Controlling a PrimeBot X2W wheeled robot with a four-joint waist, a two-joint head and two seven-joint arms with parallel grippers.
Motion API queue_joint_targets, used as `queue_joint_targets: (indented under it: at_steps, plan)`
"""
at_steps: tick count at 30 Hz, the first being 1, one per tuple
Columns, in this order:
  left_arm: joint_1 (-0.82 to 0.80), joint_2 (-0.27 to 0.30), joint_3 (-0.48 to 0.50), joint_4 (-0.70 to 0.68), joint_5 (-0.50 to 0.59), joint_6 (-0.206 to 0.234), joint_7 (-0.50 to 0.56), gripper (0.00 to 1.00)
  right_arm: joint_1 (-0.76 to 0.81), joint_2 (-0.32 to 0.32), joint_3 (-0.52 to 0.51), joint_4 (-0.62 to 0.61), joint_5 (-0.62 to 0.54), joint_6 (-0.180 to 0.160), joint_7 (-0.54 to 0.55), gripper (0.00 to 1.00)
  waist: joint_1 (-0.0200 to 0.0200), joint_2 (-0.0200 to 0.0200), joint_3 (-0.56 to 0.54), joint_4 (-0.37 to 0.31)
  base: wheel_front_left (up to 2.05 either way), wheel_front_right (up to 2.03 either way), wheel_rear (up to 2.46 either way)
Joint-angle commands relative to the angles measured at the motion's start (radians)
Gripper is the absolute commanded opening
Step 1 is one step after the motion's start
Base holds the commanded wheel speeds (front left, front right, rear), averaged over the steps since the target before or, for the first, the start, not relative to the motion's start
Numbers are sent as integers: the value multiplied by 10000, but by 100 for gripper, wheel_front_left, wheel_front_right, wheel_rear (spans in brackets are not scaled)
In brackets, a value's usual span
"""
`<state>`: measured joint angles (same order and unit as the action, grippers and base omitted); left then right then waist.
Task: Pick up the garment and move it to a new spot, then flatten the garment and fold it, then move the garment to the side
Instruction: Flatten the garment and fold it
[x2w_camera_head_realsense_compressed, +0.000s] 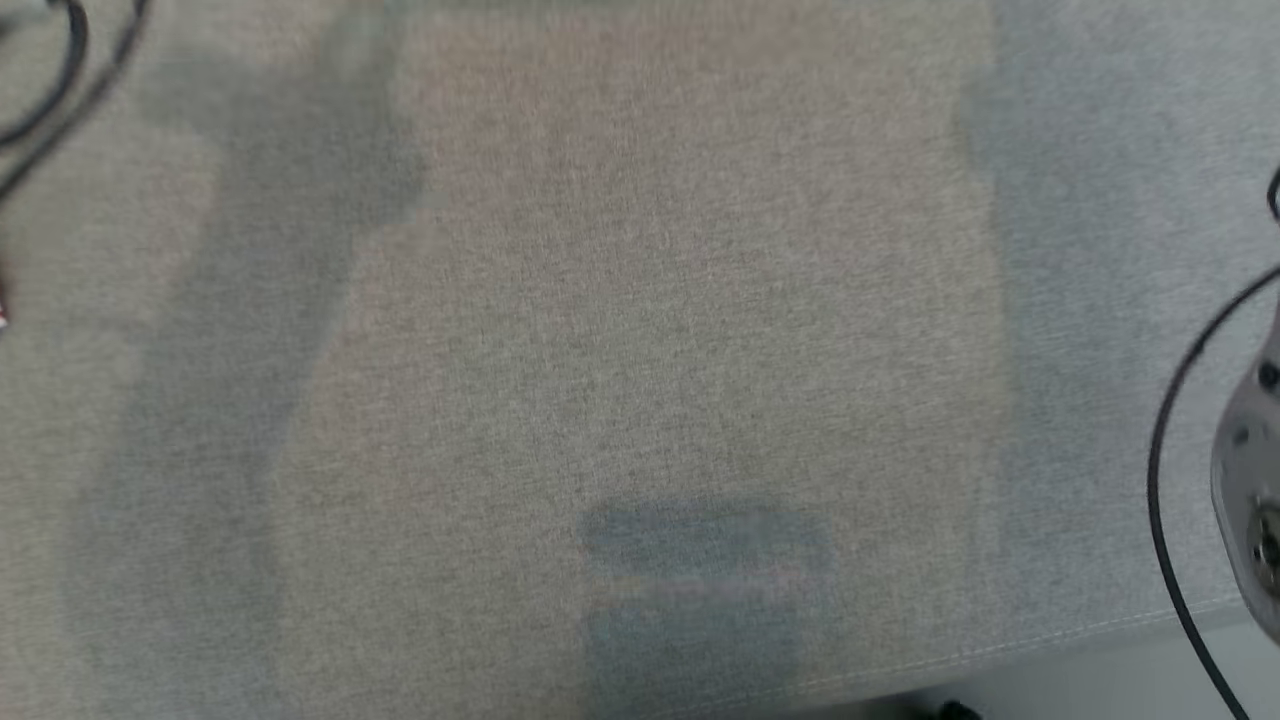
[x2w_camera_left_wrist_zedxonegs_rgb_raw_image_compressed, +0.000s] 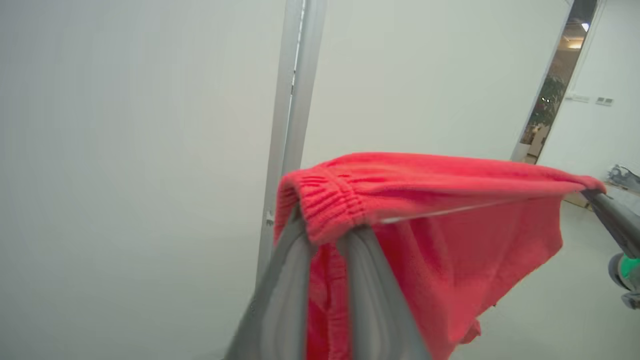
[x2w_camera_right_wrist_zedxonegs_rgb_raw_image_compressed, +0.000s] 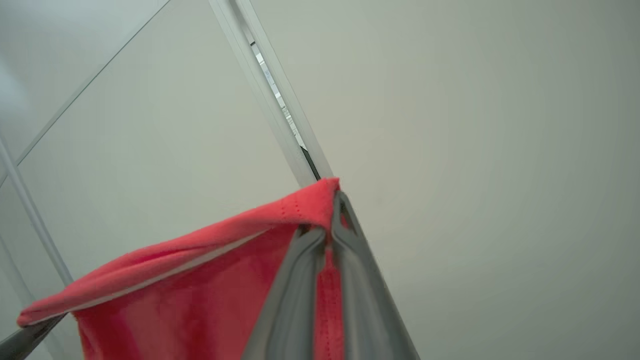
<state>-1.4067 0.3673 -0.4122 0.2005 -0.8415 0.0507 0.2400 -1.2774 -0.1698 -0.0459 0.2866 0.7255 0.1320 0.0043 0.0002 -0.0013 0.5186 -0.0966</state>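
Observation:
The garment (x2w_camera_left_wrist_zedxonegs_rgb_raw_image_compressed: 450, 240) is a red knit piece with an elastic waistband, hanging in the air and stretched between both grippers. My left gripper (x2w_camera_left_wrist_zedxonegs_rgb_raw_image_compressed: 326, 227) is shut on the ribbed waistband corner, and the cloth drapes down between and beside its fingers. At that view's right edge, my right gripper (x2w_camera_left_wrist_zedxonegs_rgb_raw_image_compressed: 600, 200) pinches the far corner. In the right wrist view, the right gripper (x2w_camera_right_wrist_zedxonegs_rgb_raw_image_compressed: 331, 220) is shut on a hemmed corner of the garment (x2w_camera_right_wrist_zedxonegs_rgb_raw_image_compressed: 200, 290). The taut top edge runs down-left from there to the left gripper (x2w_camera_right_wrist_zedxonegs_rgb_raw_image_compressed: 35, 332).
Below lies a grey cloth-covered table (x2w_camera_head_realsense_compressed: 640, 300) with its front edge (x2w_camera_head_realsense_compressed: 1100, 630) at lower right. Black cables (x2w_camera_head_realsense_compressed: 60, 70) loop at upper left. Another cable (x2w_camera_head_realsense_compressed: 1170, 450) and a pale arm part (x2w_camera_head_realsense_compressed: 1250, 470) are at right. A metal post (x2w_camera_left_wrist_zedxonegs_rgb_raw_image_compressed: 292, 100) stands by a white wall.

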Motion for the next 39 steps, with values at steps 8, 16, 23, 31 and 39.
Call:
queue_joint_targets:
  at_steps: [8,16,23,31,39]
  plan:
    - [-950,-763,-565,2898,1962,-742,-3934,0,-799,479,684,1334,-630,-21,-1808,0,-2,13,1862,-63,0,0,0]
    - [3622,-74,-1543,3201,2069,-1455,-4930,0,4065,-285,2290,970,586,-21,-2601,0,-2,13,1122,-144,0,0,0]
    - [7852,180,-1794,1851,1401,-903,-4952,0,7970,-1336,2925,579,1308,-33,-2670,0,-2,13,158,93,0,0,0]
    - [11271,577,-2311,3,1049,578,-4077,0,10628,-1945,2920,-204,1305,-35,-2705,0,-2,13,-1417,86,0,0,0]
    - [14646,960,-2503,-2524,488,2234,-3688,0,14127,-2477,2613,-2118,1602,-37,-2628,0,-2,13,-2059,83,0,0,0]
